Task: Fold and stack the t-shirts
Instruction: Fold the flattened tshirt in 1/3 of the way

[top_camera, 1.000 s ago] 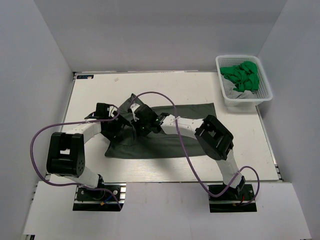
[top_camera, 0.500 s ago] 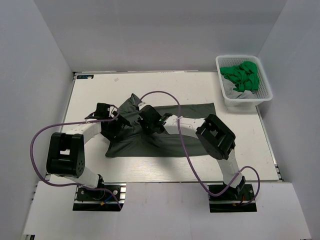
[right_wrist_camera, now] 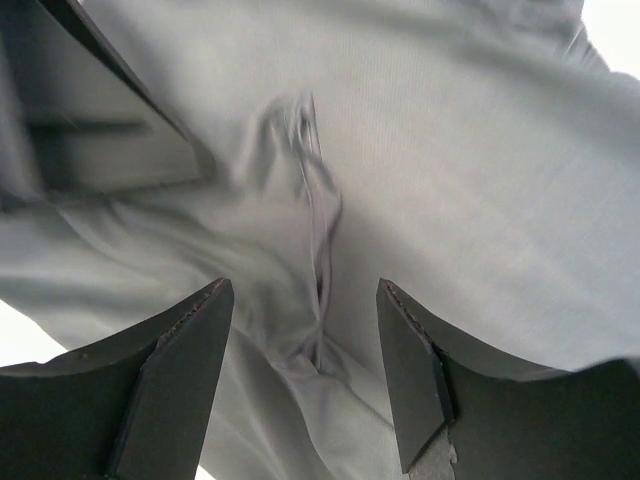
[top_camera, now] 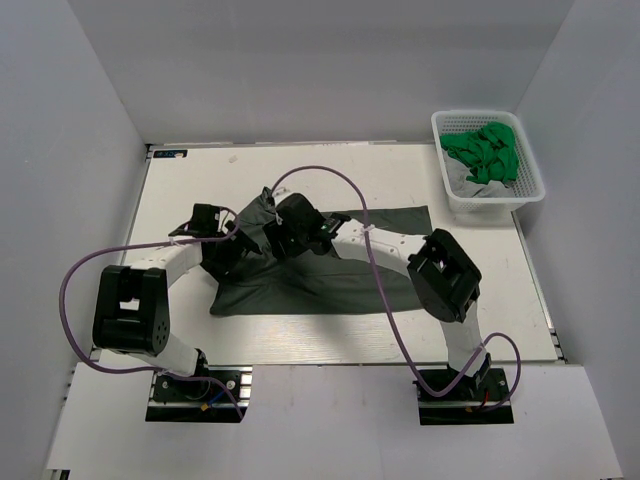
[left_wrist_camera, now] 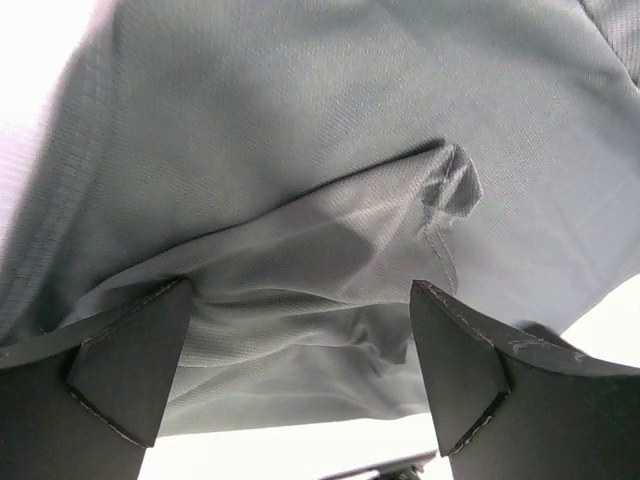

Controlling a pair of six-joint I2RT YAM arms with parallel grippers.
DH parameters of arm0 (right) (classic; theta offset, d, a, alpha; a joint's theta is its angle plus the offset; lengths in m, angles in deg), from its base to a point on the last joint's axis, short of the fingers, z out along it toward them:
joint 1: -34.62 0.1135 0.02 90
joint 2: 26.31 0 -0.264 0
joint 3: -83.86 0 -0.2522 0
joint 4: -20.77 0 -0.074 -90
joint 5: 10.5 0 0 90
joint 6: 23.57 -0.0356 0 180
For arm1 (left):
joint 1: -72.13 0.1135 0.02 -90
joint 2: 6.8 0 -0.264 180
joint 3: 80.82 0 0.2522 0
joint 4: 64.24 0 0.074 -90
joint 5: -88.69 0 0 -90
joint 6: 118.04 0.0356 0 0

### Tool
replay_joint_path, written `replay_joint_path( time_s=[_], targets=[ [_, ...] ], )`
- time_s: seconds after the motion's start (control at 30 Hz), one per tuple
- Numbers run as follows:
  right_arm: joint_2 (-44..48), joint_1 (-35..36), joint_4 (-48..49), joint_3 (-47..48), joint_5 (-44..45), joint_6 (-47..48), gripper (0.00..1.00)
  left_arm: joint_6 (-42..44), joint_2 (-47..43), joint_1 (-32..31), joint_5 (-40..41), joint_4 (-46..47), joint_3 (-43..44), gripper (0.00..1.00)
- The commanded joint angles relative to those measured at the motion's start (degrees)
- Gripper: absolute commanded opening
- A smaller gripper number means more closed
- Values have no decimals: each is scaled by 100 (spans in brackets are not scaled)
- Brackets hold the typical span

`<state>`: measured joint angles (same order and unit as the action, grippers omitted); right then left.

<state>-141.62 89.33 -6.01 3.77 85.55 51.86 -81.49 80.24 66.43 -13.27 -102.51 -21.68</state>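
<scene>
A dark charcoal t-shirt (top_camera: 340, 280) lies across the middle of the table, its left part bunched into a raised hump. Both grippers meet at that hump. My left gripper (top_camera: 238, 250) is open; in the left wrist view the wrinkled grey t-shirt (left_wrist_camera: 300, 150) fills the frame beyond the wide-apart gripper (left_wrist_camera: 300, 290). My right gripper (top_camera: 274, 232) is open too. In the right wrist view a twisted fold of the t-shirt (right_wrist_camera: 450, 180) runs down between the spread jaws of the gripper (right_wrist_camera: 303, 285) without being pinched. Green t-shirts (top_camera: 483, 150) sit crumpled in the basket.
A white lattice basket (top_camera: 530, 185) stands at the table's far right corner, with a bit of grey cloth under the green pile. Purple cables loop over both arms. Grey walls close in the table on three sides.
My right gripper has opened and let go of the charcoal cloth, and its arm has shifted toward the far side. The left arm has stayed put, still open.
</scene>
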Motion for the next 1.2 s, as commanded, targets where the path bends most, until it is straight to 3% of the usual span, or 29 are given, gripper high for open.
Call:
replay_joint_path(
  time_s=[0.0,0.17,0.4,0.7,0.93,1.03,1.17],
  targets=[
    [-27,-32,-43,604,230,-81,66,441,-284,42,327,-272,339,100],
    [-132,-119,352,508,82,-117,66,572,-565,42,327,-818,823,100],
    [-765,-111,502,1035,-516,971,62,678,-1400,42,406,-1652,1007,100],
    [-1415,-102,738,1431,-182,1307,60,871,-2840,-19,985,-2285,305,100],
    [-1705,-67,792,1624,-297,1263,58,871,-3203,-19,1205,-2339,-74,100],
    [-1758,-75,818,1712,-271,1272,50,871,-3203,-19,1127,-2233,-187,100],
    [-1767,-67,844,1747,-253,1272,22,871,-3203,-19,1065,-2181,-188,100]
  ],
)
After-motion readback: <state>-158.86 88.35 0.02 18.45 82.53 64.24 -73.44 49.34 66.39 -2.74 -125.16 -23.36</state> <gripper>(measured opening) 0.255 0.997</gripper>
